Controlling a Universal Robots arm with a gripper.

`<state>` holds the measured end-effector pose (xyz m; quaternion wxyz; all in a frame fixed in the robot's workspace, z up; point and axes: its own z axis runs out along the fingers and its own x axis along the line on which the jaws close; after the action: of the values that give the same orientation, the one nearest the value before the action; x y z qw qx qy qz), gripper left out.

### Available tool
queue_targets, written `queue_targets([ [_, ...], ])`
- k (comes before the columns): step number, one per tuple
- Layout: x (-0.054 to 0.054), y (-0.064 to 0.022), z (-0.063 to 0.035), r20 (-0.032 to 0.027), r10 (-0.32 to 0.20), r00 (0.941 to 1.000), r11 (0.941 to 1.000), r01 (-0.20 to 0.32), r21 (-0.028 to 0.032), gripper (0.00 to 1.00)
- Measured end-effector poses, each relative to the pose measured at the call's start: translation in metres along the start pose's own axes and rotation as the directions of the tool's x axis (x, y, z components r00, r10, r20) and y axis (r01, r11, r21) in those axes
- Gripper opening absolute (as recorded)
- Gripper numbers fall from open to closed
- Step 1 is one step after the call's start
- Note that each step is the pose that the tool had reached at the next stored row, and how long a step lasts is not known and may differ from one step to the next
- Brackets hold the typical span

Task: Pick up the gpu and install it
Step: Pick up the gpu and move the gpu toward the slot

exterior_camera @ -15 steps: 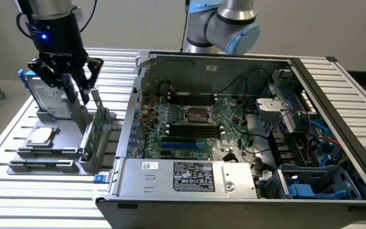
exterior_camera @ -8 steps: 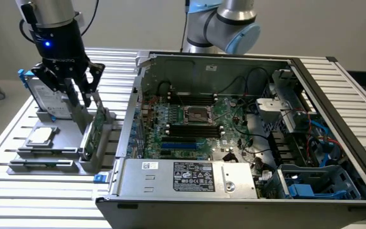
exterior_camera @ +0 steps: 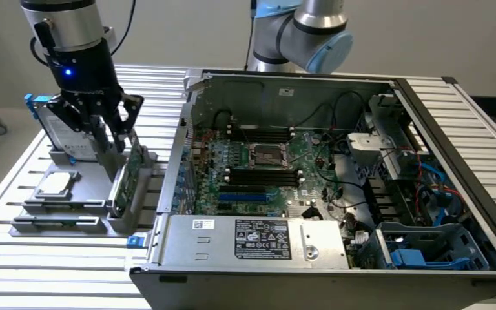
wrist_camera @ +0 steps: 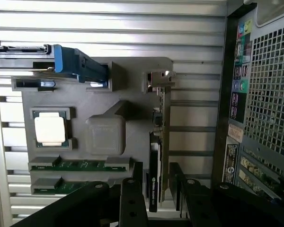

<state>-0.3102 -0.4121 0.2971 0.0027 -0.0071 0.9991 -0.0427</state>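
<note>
One thin gpu [exterior_camera: 126, 184] stands on its long edge in a slot of the grey holder tray [exterior_camera: 80, 208]. The tray sits on the slatted worktop [exterior_camera: 41, 271], just to the exterior view's left of the open computer case [exterior_camera: 274, 87]. The card's green circuit board faces the case, a black rounded cover lies on the other face, and a silver bracket caps the far end. The pincer [exterior_camera: 112, 155] hangs over its near end, partly open, with fingers [wrist_camera: 132, 198] on either side and a gap showing beside each.
</note>
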Motion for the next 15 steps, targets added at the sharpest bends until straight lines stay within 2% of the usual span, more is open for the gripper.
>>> queue_targets([
  [2, 0.0, -0.0017, 0.0037, 0.0001, -0.001, 1.0, 1.0, 0.001, -0.0031, 0.36],
  [4, 0.0, -0.0036, 0.0073, 0.0004, -0.002, 1.0, 1.0, 0.002, -0.0095, 0.36],
  [6, 0.0, -0.0051, 0.01, 0.0007, -0.003, 1.0, 0.9998, 0.003, -0.0196, 0.36],
  [11, 0.0, -0.0095, 0.0162, 0.0016, -0.006, 1.0, 0.9988, 0.006, -0.0493, 0.36],
  [15, 0.0, -0.0151, 0.0226, 0.0021, -0.008, 1.0, 0.9979, 0.008, -0.0644, 0.36],
])
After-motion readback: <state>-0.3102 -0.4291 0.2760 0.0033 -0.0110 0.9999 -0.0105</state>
